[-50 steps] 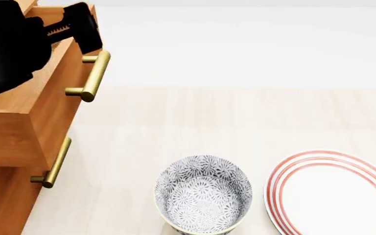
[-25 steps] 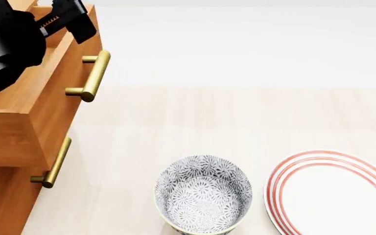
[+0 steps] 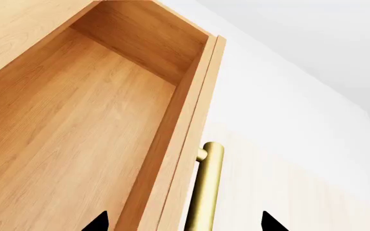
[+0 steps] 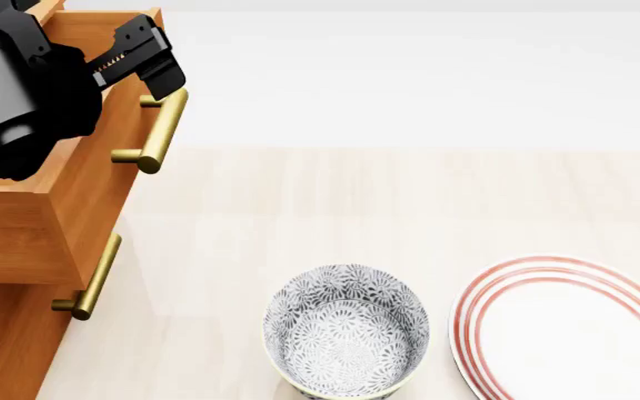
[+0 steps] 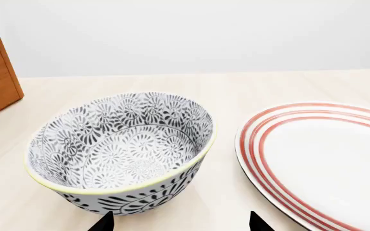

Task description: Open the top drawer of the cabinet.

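- I see a pale light-wood tabletop running across my head view, its grain faint and even.
- Behind it rises a plain white wall, which also fills the back of the right wrist view.
- The light is soft and diffuse; only weak shadows fall on the surface.

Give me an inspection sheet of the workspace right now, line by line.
Surface: pale wood table, bare between items.
Job's things: top drawer pulled out of the cabinet, inside empty; brass handle free.
Clutter: patterned bowl beside red-ringed plate, apart.
Grippers: left gripper open above the handle, holding nothing; right gripper open near the bowl.
Cables: nothing seen.
Surroundings: plain white backdrop.
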`<state>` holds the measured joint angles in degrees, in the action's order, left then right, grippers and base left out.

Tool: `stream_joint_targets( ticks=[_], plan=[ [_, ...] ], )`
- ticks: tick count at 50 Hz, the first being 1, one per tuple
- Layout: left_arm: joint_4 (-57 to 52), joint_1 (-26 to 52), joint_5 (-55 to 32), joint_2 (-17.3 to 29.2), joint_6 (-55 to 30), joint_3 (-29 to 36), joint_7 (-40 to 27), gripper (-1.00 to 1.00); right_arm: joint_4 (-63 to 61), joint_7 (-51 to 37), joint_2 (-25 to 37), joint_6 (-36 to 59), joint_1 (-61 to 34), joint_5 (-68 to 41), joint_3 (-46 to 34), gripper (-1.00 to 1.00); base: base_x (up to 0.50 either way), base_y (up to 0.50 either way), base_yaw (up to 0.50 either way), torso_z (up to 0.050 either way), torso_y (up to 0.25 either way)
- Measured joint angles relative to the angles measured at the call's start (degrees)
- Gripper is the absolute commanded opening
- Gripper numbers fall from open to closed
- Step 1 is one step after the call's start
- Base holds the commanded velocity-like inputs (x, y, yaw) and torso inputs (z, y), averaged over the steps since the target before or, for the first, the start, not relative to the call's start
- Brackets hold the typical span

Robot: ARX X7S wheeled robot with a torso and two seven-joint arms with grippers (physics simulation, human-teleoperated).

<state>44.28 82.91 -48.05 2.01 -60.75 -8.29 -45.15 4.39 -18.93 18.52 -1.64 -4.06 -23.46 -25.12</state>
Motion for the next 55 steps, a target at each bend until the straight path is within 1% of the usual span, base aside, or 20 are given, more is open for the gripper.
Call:
stream_joint_targets(
  ticks=[14, 24, 38, 55],
  plan=[
    [-0.76, -0.64, -4.16, -0.02, -1.00, 3.17, -0.75, 1.00, 0.16, -0.15, 0.08, 0.06, -0.23, -0.33, -0.01, 1.00, 0.00, 0.00, 0.00, 0.000, 0.000],
    [-2.22, -1.33, -8.54, -0.06, -1.70, 6.98, -1.02, 1.00, 0.00, -0.19, 0.25, 0.02, -0.13, -0.47, -0.14, 1.00, 0.00, 0.00, 0.00, 0.000, 0.000],
    [-3.62, -1.95, -16.14, -0.13, -0.76, 13.90, -1.97, 1.00, 0.23, -0.03, 0.46, -0.23, -0.03, -0.70, -0.29, 1.00, 0.00, 0.00, 0.00, 0.000, 0.001],
    [-3.46, -1.57, -26.66, -0.16, 3.17, 23.82, -3.62, 1.00, 0.04, 0.00, 0.84, -0.27, 0.18, -1.10, -0.39, 1.00, 0.00, 0.00, 0.00, 0.000, 0.000]
  ],
)
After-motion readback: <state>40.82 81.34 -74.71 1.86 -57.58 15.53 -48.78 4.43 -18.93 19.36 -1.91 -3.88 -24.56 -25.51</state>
